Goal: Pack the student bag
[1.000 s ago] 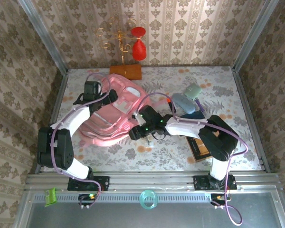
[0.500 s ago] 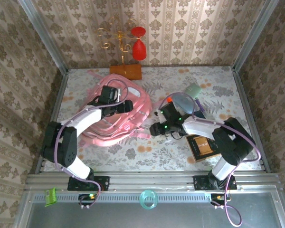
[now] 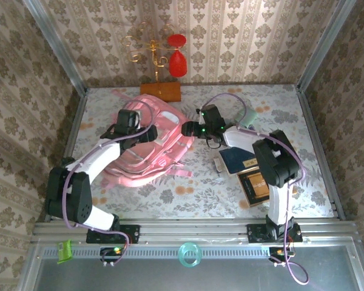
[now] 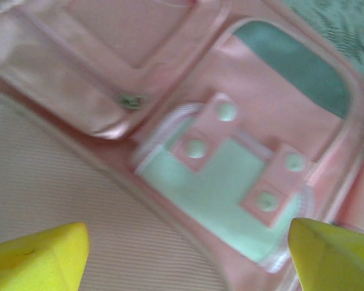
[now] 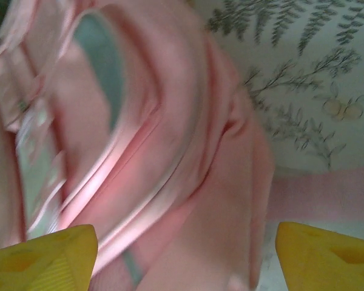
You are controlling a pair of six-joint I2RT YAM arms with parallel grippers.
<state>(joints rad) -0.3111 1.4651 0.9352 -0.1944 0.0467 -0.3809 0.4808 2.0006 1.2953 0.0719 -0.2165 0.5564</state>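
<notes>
The student bag (image 3: pixel 147 148) was laid flat on the left half of the floral bench (image 3: pixel 200 194), front pockets upward. Its long axis ran roughly from 8 o'clock to 2 o'clock in the top view.

The left gripper (image 3: pixel 158 136) was held directly over the bag's upper front. In the left wrist view its jaws (image 4: pixel 182 260) were spread wide above a white-trimmed pocket (image 4: pixel 227 200), with nothing between them.

The right gripper (image 3: pixel 187 128) was placed just beside the bag's 3 o'clock edge and pointed towards 9 o'clock. In its wrist view the jaws (image 5: pixel 182 257) were likewise spread wide and empty, with the bag's curved side (image 5: pixel 170 139) blurred ahead of them. Contact with the fabric could not be made out.

The left arm was judged the nearer to the pockets and the right arm the nearer to the bag's side. Whether any zip was open could not be told.

A dark blue book (image 3: pixel 236 160) and a brown flat item (image 3: pixel 258 187) were seen at 4 o'clock of the bag, well apart from it. A pale green item (image 3: pixel 249 115) was seen at 3 o'clock.

The soft cloth was expected to sag and shift under a pull. The room was enclosed by papered walls, with free bench at 6 o'clock of the bag.
</notes>
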